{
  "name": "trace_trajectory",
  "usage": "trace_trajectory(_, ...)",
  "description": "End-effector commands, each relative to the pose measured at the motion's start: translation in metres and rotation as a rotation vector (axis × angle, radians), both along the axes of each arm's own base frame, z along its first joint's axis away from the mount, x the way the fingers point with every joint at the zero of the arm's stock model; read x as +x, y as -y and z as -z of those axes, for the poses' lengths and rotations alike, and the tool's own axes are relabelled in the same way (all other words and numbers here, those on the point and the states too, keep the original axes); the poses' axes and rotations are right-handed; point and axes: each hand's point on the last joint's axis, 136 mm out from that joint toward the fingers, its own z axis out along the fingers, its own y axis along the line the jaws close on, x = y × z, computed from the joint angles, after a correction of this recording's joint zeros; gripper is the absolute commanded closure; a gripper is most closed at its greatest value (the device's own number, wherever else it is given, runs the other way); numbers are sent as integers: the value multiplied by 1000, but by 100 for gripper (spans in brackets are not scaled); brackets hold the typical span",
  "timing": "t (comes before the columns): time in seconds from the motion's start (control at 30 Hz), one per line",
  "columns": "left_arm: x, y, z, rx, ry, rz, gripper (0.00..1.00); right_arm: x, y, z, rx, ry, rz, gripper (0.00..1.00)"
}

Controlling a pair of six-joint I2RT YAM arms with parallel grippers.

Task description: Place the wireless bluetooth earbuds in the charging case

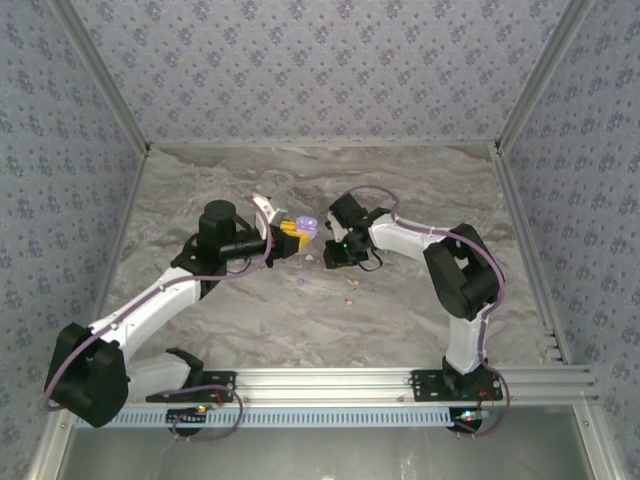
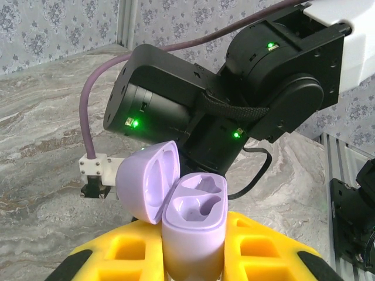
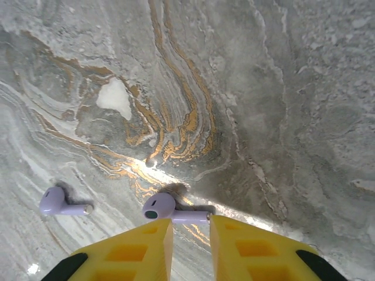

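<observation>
The lilac charging case stands upright between yellow fingers, its lid swung open to the left and both wells empty. My left gripper is shut on it, above the table's middle. Two lilac earbuds lie on the marble. One earbud rests crosswise just beyond the tips of my right gripper, which is open with nothing between its fingers. The other earbud lies further left. My right gripper hovers low, facing the table.
The right arm's black wrist looms close behind the case. A lilac piece and two tiny pinkish pieces lie on the marble table below the grippers. Patterned walls enclose three sides.
</observation>
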Motion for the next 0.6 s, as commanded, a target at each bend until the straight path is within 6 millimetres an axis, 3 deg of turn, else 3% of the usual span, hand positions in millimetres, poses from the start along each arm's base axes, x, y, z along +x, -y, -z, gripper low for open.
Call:
trace_trajectory(0.0, -3, 0, -10, -4, 43, 9, 81, 2, -7, -20, 33, 24, -64, 74)
trace_trajectory(0.2, -3, 0, -10, -2, 39, 9, 81, 9, -7, -11, 3, 0, -101, 74)
trace_trajectory(0.43, -4, 0, -11, -4, 44, 9, 82, 17, -1, 4, -32, -21, -72, 84)
trace_trajectory(0.57, -4, -1, -12, -4, 45, 7, 82, 16, 1, 13, -44, -40, -74, 85)
